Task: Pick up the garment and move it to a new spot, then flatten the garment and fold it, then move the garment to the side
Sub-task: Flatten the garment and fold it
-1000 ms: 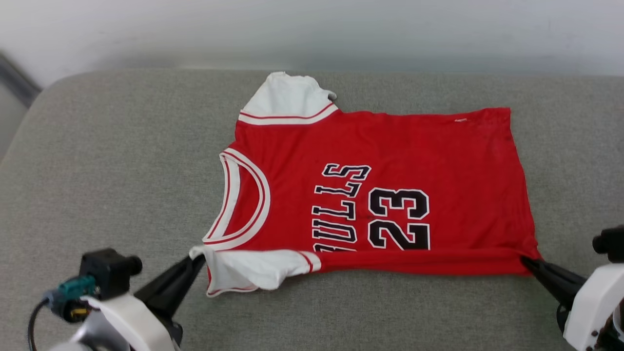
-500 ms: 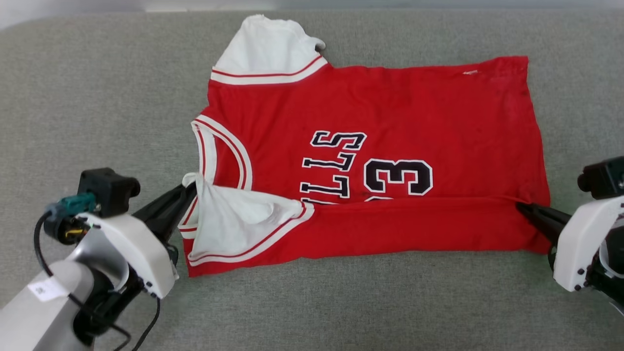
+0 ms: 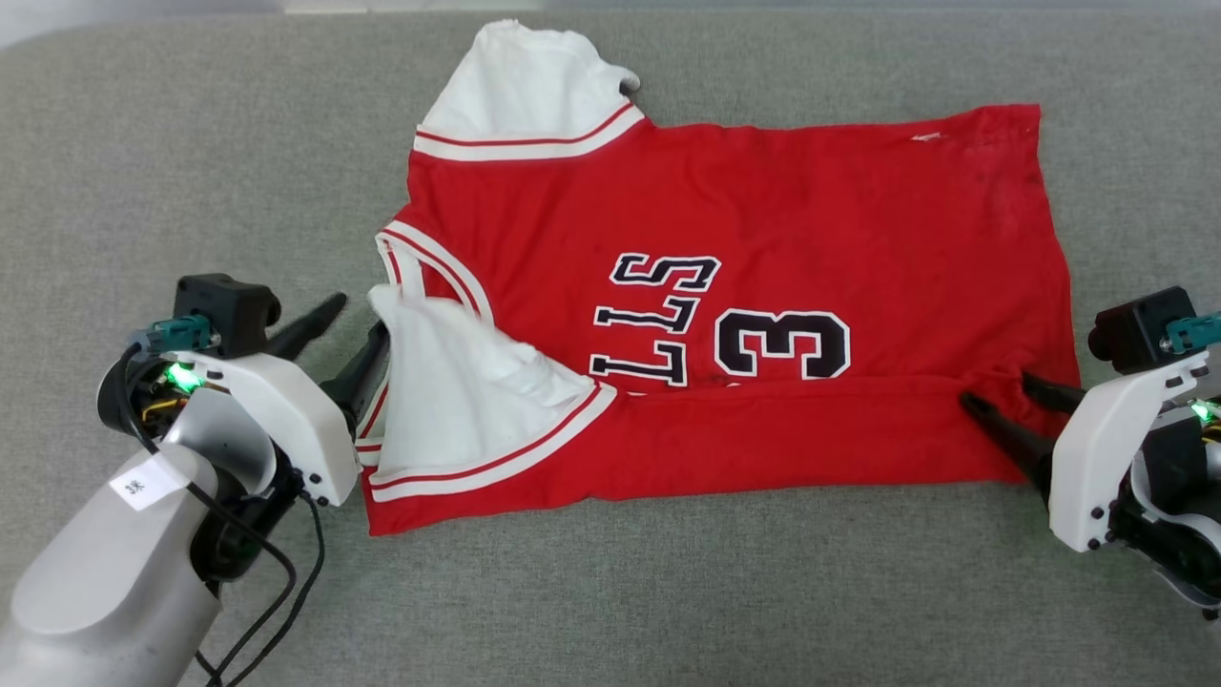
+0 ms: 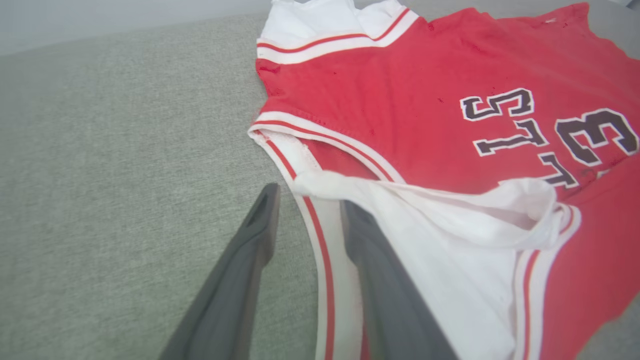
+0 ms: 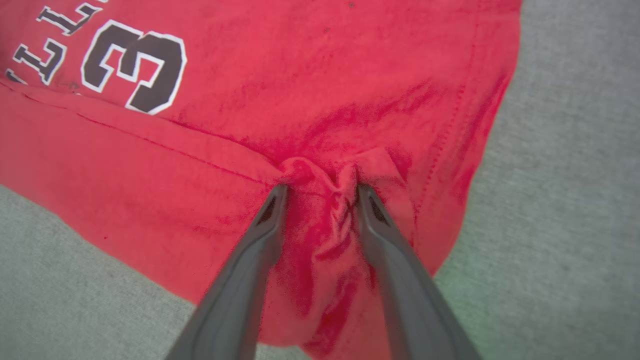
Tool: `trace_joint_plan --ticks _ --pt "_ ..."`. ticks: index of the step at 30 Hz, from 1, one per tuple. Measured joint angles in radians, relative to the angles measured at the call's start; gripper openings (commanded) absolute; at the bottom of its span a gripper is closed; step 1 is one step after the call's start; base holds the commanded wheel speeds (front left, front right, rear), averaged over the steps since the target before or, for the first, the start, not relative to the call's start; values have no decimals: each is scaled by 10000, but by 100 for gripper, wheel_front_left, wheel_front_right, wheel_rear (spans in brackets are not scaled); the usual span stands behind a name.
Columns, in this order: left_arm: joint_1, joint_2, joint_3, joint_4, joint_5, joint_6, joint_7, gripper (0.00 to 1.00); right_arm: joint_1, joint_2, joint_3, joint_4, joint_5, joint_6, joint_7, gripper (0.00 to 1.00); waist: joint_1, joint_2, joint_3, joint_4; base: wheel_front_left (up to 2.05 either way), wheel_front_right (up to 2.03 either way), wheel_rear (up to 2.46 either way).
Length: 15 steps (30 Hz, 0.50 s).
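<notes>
Nearest us, our left gripper [image 3: 361,315] has its fingers parted and grips nothing, one finger against the folded-over white sleeve [image 3: 448,401]. Our right gripper [image 3: 997,389] has its fingers apart too, straddling a bunched ridge at the hem. The garment [image 3: 763,219] lies on the grey bench [image 3: 191,143], near edge folded over, far sleeve [image 3: 534,86] pointing away.

Surface [image 3: 191,143]: grey woven upholstery, fine even weave, padded in appearance, uniform in colour across all three views. Its edge curves round at the head view's upper left. Beyond that edge: a narrow strip of pale, plain background [image 3: 57,17], too blurred to identify.
</notes>
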Motion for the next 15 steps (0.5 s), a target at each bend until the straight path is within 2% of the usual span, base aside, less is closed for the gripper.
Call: trace_joint_plan --ticks 5,9,14,15 --pt "-74 -347 69 612 -136 63 -368 100 31 190 23 199 12 -4 -261 100 0 0 -397 0 0 0 0" --pt "155 -458 291 587 -188 360 -882 100 365 180 -8 284 -44 -4 -535 100 -1 0 -829 10 0 0 0" --pt "1024 -493 259 38 -470 982 -508 100 932 205 -360 372 -284 -4 -339 100 -2 0 -1393 17 0 0 0" --pt "1644 -203 -13 -502 -472 1404 163 100 1214 322 -727 326 -696 -4 17 100 -3 0 -1673 -4 0 0 0"
